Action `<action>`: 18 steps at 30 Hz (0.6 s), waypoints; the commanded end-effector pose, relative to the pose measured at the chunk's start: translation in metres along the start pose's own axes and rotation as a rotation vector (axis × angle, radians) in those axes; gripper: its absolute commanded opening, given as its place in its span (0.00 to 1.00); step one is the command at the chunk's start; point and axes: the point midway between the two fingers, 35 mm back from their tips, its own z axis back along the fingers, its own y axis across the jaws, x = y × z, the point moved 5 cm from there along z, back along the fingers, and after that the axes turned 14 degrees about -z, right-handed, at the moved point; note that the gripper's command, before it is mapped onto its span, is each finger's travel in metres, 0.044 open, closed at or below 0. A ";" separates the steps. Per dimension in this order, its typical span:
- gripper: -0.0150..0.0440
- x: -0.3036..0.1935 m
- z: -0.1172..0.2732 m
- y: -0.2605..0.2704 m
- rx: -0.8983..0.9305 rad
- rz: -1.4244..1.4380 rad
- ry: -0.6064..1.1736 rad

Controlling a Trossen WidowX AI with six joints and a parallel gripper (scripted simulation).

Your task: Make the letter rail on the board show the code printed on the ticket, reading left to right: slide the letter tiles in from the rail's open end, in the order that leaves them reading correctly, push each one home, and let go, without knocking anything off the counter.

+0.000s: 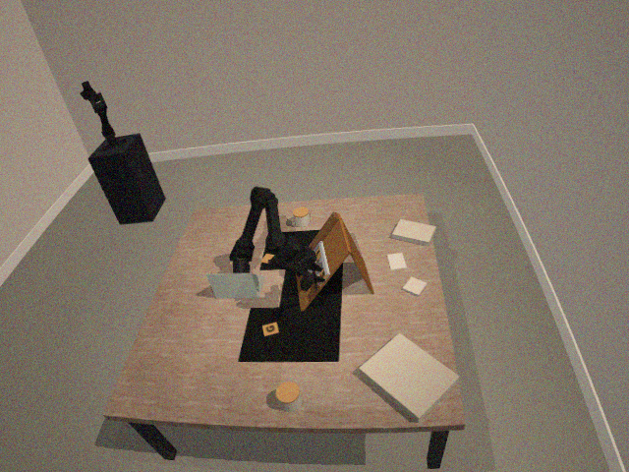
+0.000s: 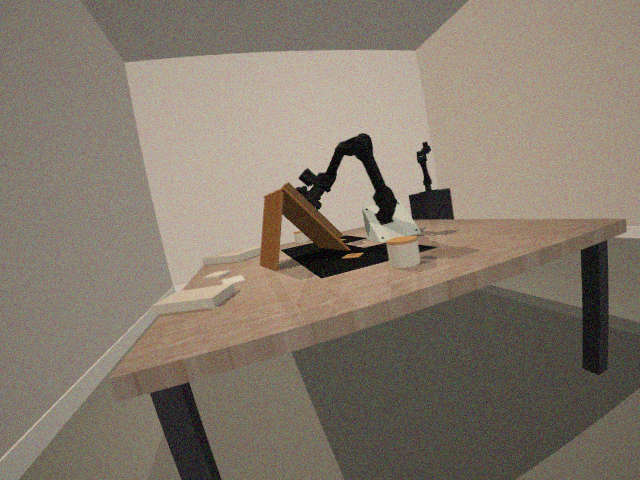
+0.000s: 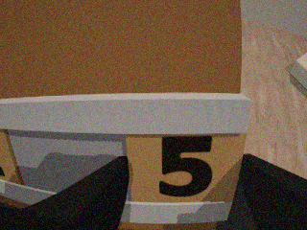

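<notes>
My gripper [image 1: 318,274] [image 3: 186,165] is shut on a tan tile marked 5 [image 3: 144,168], which sits in the pale rail [image 3: 120,115] [image 1: 323,260]. The tile is at the rail's right end in the wrist view, between its upper and lower lips. Bare channel separates it from another tile [image 3: 9,158] at the left edge, mostly cut off, its letter unreadable. The rail is on the sloping orange-brown board [image 1: 332,246] [image 2: 312,222] [image 3: 120,48]. A tile marked G [image 1: 270,328] [image 2: 353,255] lies on the black mat [image 1: 310,340]. Another tile [image 1: 267,258] is partly covered by the arm. No code is readable.
Lidded jars [image 1: 301,216] [image 1: 288,396] stand at the far and near sides of the table. Pale slabs [image 1: 414,231] [image 1: 409,376] and two small pale squares [image 1: 396,261] [image 1: 415,285] lie behind the board. A pale green bracket [image 1: 234,285] [image 2: 400,227] is by the arm's base.
</notes>
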 end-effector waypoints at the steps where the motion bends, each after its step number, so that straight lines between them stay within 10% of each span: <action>1: 0.25 -0.001 0.000 0.002 -0.004 -0.001 -0.002; 18: 0.25 -0.003 0.001 0.012 -0.004 -0.002 -0.001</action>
